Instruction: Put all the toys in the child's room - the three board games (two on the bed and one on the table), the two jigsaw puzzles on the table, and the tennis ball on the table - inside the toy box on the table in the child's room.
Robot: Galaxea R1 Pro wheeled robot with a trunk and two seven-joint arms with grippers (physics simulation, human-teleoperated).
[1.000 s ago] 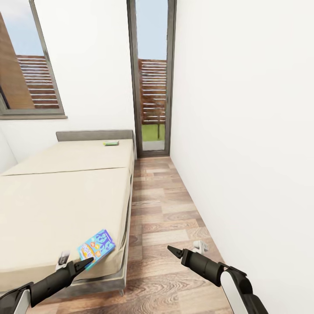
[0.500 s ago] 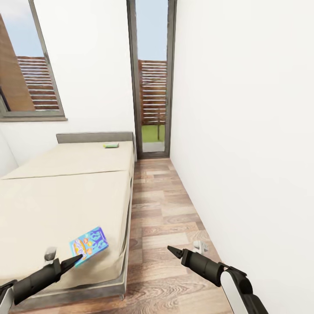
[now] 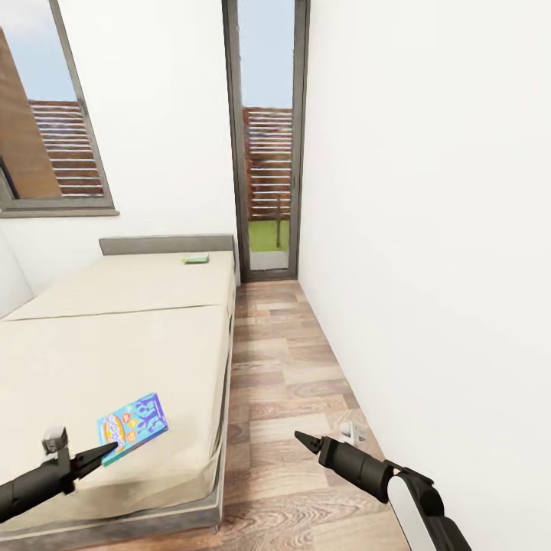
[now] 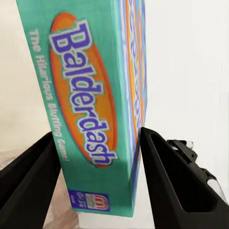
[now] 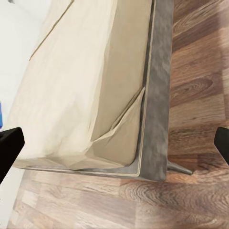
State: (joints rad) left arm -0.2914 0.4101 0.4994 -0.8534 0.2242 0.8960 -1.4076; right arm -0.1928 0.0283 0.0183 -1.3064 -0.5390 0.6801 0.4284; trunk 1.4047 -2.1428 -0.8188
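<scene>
left wrist view puts the left gripper (image 4: 100, 157) right up against the blue board game (image 4: 95, 95): two matte black wedge-shaped fingers (image 4: 28, 181) stand on either side of the thin box's edge, closed onto it, one on each broad face. the box is glossy printed card, teal along the edge with an orange oval and purple lettering reading "balderdash", and a busier blue and orange lid turned away to the side.

head view shows the same left gripper (image 3: 103, 449) low at the left, its tapered tips pinching the near corner of the blue board game (image 3: 132, 427), which sits tilted over the near end of the bed (image 3: 115, 344). the right gripper (image 3: 304, 441) hangs over the floor (image 3: 283, 367) beside the bed, holding nothing; in this view its tips look like one dark point, but in the right wrist view its black fingertips (image 5: 9, 148) sit at opposite edges of the picture, spread wide apart, with the bed's corner between them.

that corner shows a plain beige mattress with a creased fold, a dark grey frame and a slim metal leg on wood-plank flooring with visible grain.

farther along the mattress, near the grey headboard, lies a green board game (image 3: 195, 259), small and flat. beyond it stand white walls and tall dark-framed windows (image 3: 268, 138).
</scene>
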